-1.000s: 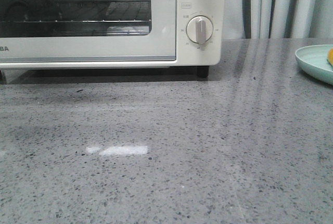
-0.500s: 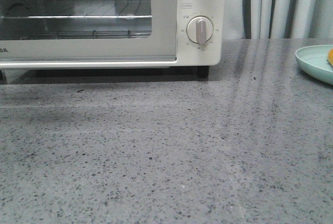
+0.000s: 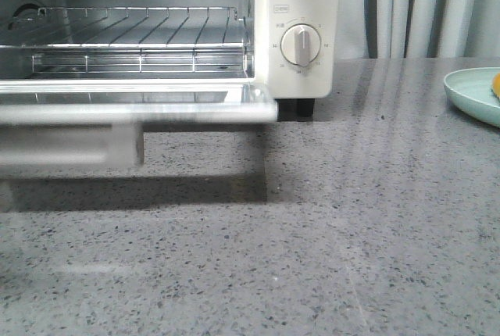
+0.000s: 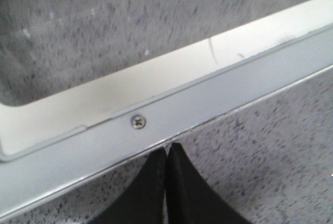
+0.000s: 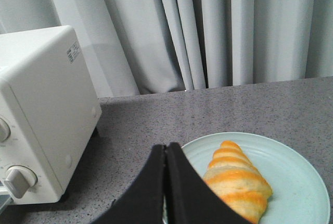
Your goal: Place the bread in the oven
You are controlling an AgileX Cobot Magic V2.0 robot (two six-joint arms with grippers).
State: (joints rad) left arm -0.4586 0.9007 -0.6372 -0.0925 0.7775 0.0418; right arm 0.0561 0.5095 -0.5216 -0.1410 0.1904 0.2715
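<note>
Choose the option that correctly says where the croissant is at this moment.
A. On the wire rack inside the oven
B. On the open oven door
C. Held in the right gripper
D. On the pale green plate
D. The right wrist view shows the croissant lying on the pale green plate, with the right gripper shut and empty beside it; the oven rack is bare.
</note>
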